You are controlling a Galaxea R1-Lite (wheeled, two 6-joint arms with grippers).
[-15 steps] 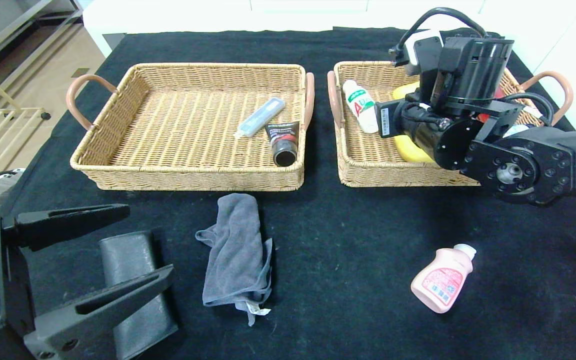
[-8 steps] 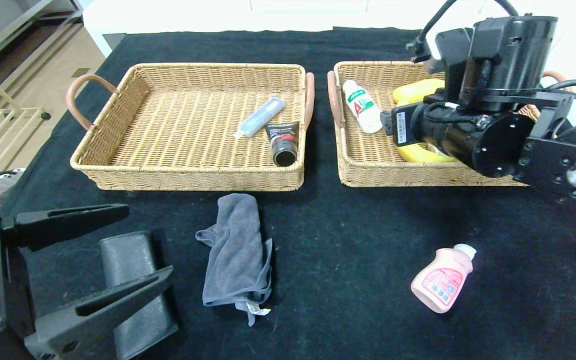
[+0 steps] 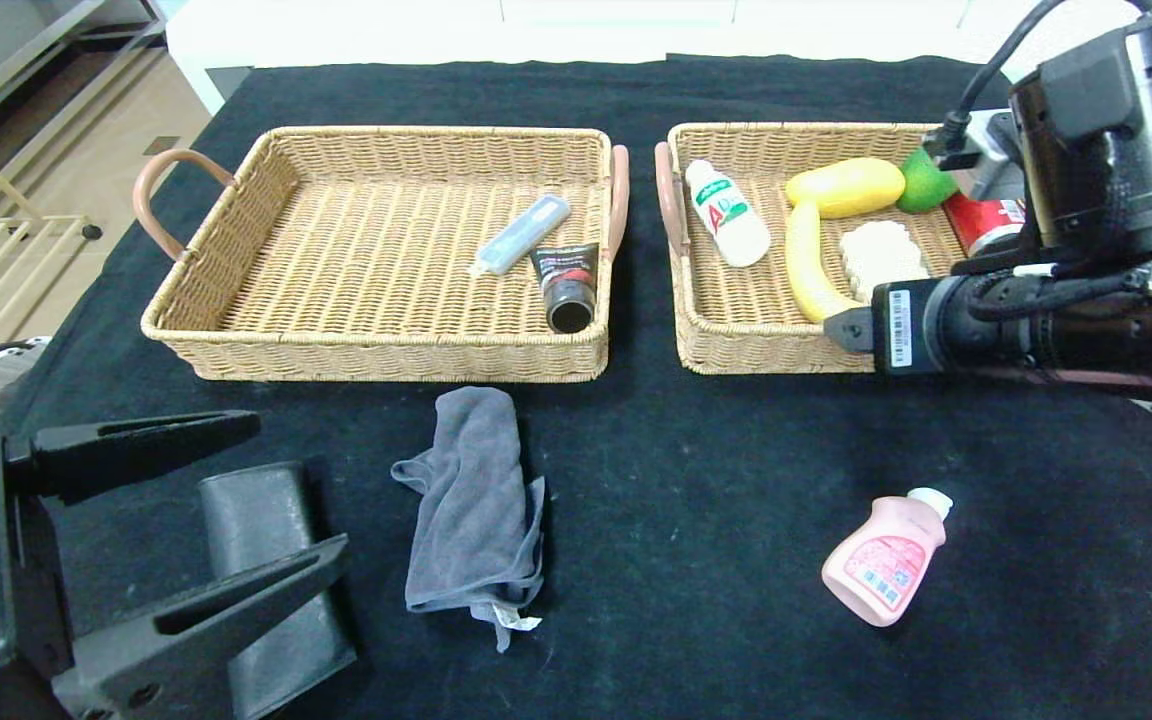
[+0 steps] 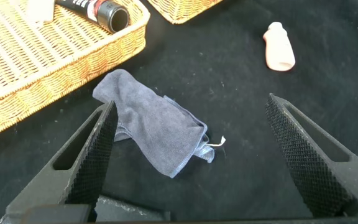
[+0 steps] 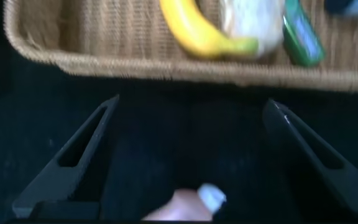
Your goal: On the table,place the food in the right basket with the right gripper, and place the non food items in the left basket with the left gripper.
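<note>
The right tool hangs spread and empty over the black counter just in front of the right basket, at about 2 o'clock in the head view, with the pink bottle lying on the counter at 5 o'clock. Inside that basket lie a white bottle, a banana, a yellow fruit, a pale biscuit-like block, a green fruit and a red can. The left tool sits spread wide at 8 o'clock over a dark wallet, beside the grey cloth, while the left basket at 11 o'clock holds a black tube and a pale blue case.
</note>
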